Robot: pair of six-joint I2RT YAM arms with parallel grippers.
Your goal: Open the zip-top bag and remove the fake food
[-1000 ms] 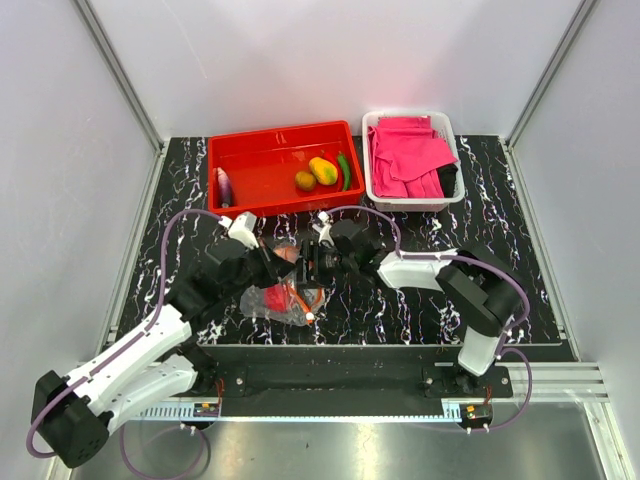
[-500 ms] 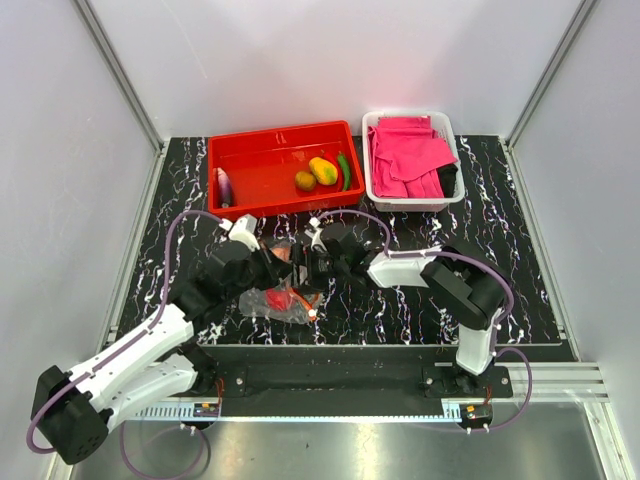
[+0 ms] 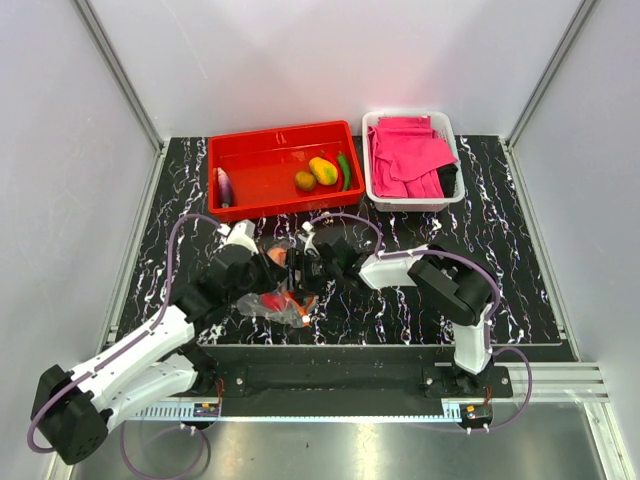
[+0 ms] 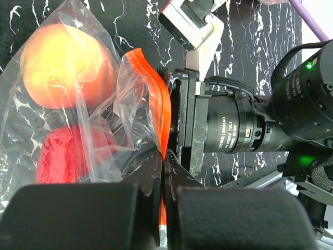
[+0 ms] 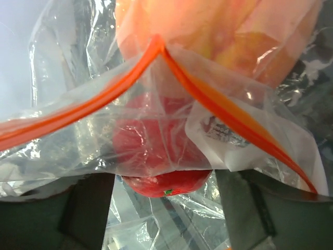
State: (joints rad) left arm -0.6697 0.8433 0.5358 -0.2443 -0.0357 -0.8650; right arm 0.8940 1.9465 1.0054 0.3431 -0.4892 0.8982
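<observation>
Right gripper (image 3: 299, 266) advanced leftward, jaws spread | left gripper (image 4: 163, 165) pinching zip-top bag (image 4: 96, 136)

From above we see bright, even light falling from overhead. The white walls (image 3: 60, 150) glow, the back one faintly pink, and shadows on the worktop (image 3: 540, 250) are soft and short. That view is sharp throughout. At the left wrist, white glare streaks the zip-top bag (image 4: 99, 120), the orange (image 4: 62, 62) burns out to yellow, and the left claw (image 4: 164, 177) is a dark, unfocused mass along the bottom edge. At the right wrist everything is soft from closeness: the upper left washes to pale haze, and the right claw (image 5: 164, 208) is grey blur.
</observation>
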